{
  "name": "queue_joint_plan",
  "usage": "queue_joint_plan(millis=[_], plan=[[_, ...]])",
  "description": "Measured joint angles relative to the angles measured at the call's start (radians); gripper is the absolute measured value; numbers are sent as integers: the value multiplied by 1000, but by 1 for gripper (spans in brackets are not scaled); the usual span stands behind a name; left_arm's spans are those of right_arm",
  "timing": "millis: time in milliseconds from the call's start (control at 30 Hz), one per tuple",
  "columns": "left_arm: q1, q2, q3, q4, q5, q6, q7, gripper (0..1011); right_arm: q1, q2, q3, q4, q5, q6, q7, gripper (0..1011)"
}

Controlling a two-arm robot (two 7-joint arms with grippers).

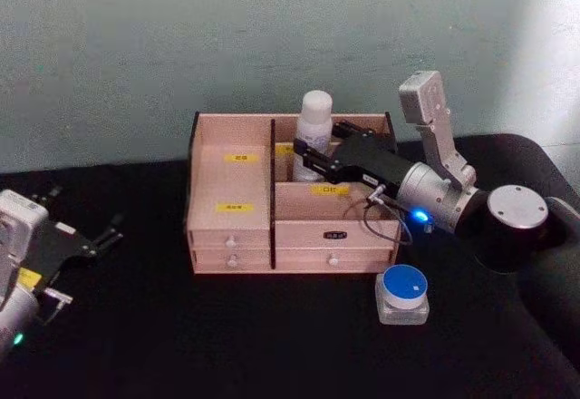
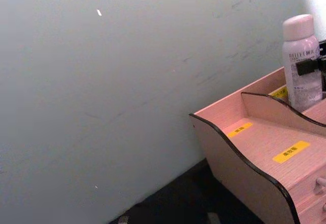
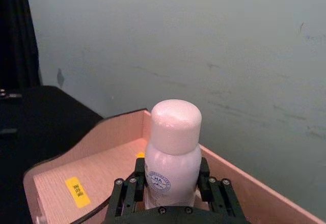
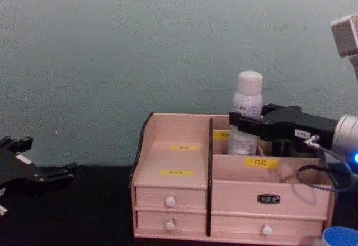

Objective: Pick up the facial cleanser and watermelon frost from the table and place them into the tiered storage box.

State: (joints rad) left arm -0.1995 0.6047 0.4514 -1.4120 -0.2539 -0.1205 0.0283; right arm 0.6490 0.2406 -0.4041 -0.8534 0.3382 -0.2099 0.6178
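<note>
Nearest, in the lower right of the head view, the watermelon frost jar (image 1: 403,292) stands on the black table (image 1: 272,345). It is small and clear with a round blue lid bearing a white spot, and it sits just in front of the box's right front corner; its lid also peeks into the chest view's lower right corner (image 4: 341,237). At the lower left of the head view the left gripper (image 1: 86,213) rests low over the table, fingers spread and holding nothing, well apart from the box.

The tiered storage box (image 1: 227,236) sits mid-frame, pale pink wood with dark edge trim, a dark divider down the middle and white-knobbed drawers in front. Yellow labels lie on its steps; the one on the right step reads 口红 in the chest view, while the others are too small to read. A small dark plate on the panel above the right drawer carries writing that cannot be made out.

Behind that step, in the rear right compartment, the facial cleanser (image 1: 315,131) stands upright, a white bottle with a rounded white cap, its base hidden. The right gripper (image 1: 313,159) reaches in from the right, its black fingers (image 3: 209,180) pinching the bottle's body. The right wrist view shows a round blue emblem on the bottle with "HA" readable; the left wrist view shows grey lettering near its shoulder, illegible.

Farthest is a plain pale grey-green wall (image 4: 112,61), lightly scuffed.
</note>
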Motion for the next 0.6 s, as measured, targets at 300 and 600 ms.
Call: queue_joint_plan(millis=[300, 600], plan=[[0, 0, 0, 0, 0, 0, 0, 1001, 5, -2, -7, 15, -18, 19, -9, 596], [0, 0, 0, 0, 0, 0, 0, 1001, 8, -4, -10, 22, -32, 41, -17, 596]])
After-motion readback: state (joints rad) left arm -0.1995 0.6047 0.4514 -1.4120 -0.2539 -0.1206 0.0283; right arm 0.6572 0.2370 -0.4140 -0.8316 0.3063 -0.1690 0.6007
